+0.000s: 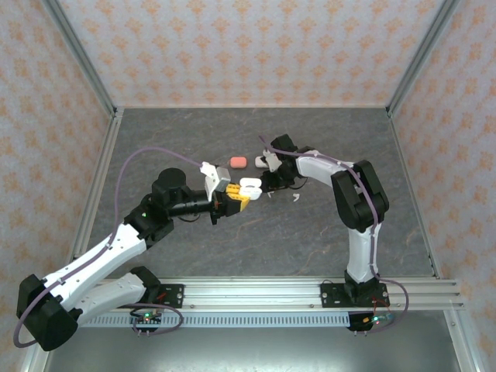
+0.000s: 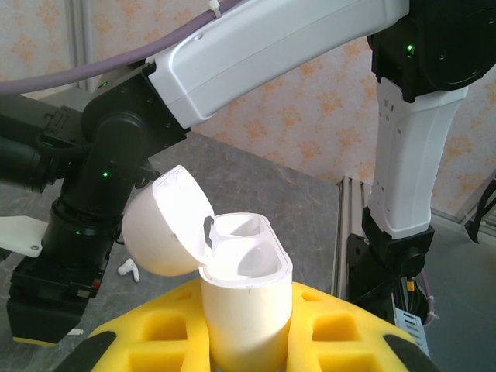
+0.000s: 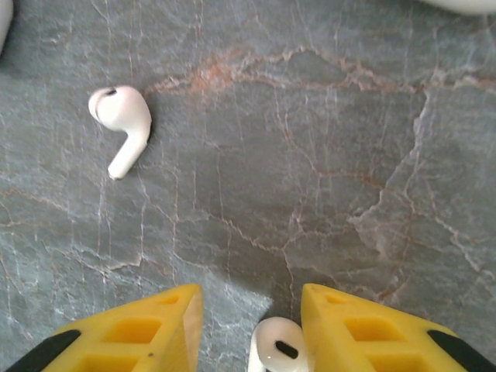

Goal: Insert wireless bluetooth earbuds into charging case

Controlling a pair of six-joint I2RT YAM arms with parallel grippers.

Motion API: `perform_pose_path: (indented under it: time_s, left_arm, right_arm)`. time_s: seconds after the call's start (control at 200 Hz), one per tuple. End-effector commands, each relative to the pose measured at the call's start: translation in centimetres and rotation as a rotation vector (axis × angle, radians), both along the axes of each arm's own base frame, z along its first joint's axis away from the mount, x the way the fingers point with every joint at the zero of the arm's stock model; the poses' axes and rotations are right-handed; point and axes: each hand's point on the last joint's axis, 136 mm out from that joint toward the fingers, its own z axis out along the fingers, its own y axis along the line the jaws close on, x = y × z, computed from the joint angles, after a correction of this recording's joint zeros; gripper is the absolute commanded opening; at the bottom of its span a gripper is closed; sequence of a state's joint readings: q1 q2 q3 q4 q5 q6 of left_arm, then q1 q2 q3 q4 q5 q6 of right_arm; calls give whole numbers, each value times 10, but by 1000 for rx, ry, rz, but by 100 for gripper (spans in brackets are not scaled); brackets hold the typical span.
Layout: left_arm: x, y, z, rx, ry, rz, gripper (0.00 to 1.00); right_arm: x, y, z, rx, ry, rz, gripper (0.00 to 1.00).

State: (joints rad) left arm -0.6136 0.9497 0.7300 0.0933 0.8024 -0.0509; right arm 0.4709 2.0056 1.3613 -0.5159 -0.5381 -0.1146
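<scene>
White open case point(image 2: 246, 310) clamped in left end effector point(image 2: 248, 341), right end effector point(image 3: 249, 341) open at white earbud point(image 3: 277, 349)

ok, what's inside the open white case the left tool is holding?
The white case has its lid flipped open; the two wells visible at the top look empty, no bud seated. Deeper down is hidden by the rim, and the left tool covers its base.
</scene>
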Motion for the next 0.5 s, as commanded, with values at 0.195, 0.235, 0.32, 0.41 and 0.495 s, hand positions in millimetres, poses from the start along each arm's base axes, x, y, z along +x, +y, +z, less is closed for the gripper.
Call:
perform_pose_path:
  time_s: [0.195, 0.235, 0.32, 0.41, 0.495]
  left_arm:
    - [1, 0, 2, 10, -17, 10, 0]
    - [2, 0, 2, 11, -16, 11, 0]
    - [2, 0, 3, 10, -16, 9, 0]
    - [2, 0, 2, 12, -13, 10, 0]
    - [2, 0, 3, 12, -14, 9, 0]
  right_arm:
    - [-26, -16, -9, -90, 65, 50, 37]
    - [-28, -18, -9, -91, 67, 51, 36]
    - [-31, -20, -11, -101, 74, 53, 35]
    - [-34, -23, -13, -112, 82, 56, 35]
    - [-37, -25, -15, -121, 88, 59, 33]
